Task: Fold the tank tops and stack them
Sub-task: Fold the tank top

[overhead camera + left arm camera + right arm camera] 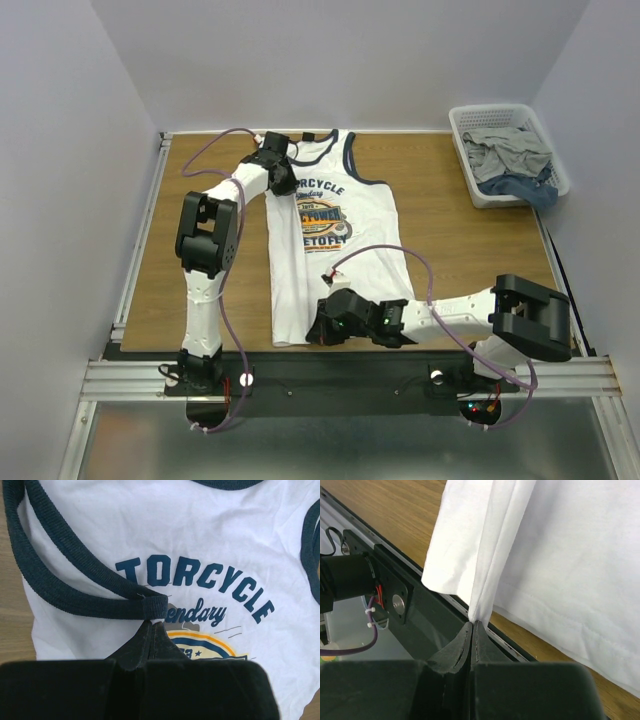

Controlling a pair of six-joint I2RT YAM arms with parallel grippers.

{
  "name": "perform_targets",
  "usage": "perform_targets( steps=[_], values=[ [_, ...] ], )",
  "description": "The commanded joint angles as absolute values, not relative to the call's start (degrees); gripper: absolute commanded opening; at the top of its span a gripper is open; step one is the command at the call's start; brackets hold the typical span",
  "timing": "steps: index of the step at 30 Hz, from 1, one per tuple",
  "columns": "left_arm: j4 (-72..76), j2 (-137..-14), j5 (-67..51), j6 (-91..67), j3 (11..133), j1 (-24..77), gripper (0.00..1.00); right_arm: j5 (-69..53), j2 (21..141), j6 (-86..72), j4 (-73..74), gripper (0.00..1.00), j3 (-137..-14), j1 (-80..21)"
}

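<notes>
A: Where is the shirt?

B: One white tank top lies lengthwise on the table, neck at the far edge, hem at the near edge, print up. Its left side looks drawn in toward the middle, so the print reads cut off on that side.

A: Hands?

B: Left gripper: jaws together, clamped on the navy armhole trim, which is pulled across the chest over the start of the lettering. Right gripper: jaws together too, pinching a corner of the hem, with doubled white cloth hanging up from the tips just above the table's near rail.

A: So how far along?

B: Early, by my reading. This looks like the first lengthwise fold in hand, with both ends of the left edge gripped. Nothing is laid flat and released yet. I see no finished fold and no stack anywhere on the table.

A: What is left?

B: Lay this side down, bring the other side in, fold it crosswise, then set it as the base of the stack.

A: More shirts?

B: A white basket at the far right corner holds crumpled grey and blue cloth. I cannot tell whether those are tank tops.
</notes>
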State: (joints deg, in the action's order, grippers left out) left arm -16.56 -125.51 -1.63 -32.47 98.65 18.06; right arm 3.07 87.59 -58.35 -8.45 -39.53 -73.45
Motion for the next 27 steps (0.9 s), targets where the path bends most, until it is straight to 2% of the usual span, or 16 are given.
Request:
perform_targets(
  steps=[1,13,18,21,22,24,26,27],
  values=[
    [-14.85,-125.51,-0.44,-32.78,101.78,18.90,0.01,4.31,85.08,-59.94,-11.07,0.01,-37.80,-73.56],
    [-14.85,-126.74,-0.61,-32.87,103.45,20.30,0.02,5.27,83.23,-61.61,-12.30,0.00,-34.54,-73.48],
    [-14.76,-127.62,-0.62,-32.70,102.75,20.65,0.09,6.67,81.31,-62.49,-12.31,0.01,-32.96,-73.48],
    [-14.24,-127.35,-0.79,-32.52,101.95,20.74,0.21,7.56,79.11,-62.84,-11.87,0.14,-31.82,-73.48],
    [-13.89,-127.09,-0.97,-32.43,101.61,20.74,0.30,7.82,78.58,-62.84,-11.43,0.23,-31.73,-73.48],
    [-13.28,-126.48,-1.31,-32.17,101.16,20.83,0.43,8.52,76.74,-62.84,-9.42,0.29,-31.73,-73.48],
    [-12.57,-125.16,-1.93,-31.73,100.72,20.74,0.49,9.05,75.07,-62.58,-6.70,0.36,-32.08,-73.48],
    [-11.87,-124.63,-2.02,-31.55,100.46,20.74,0.55,10.18,74.28,-62.49,-5.46,0.38,-32.25,-73.48]
  ],
)
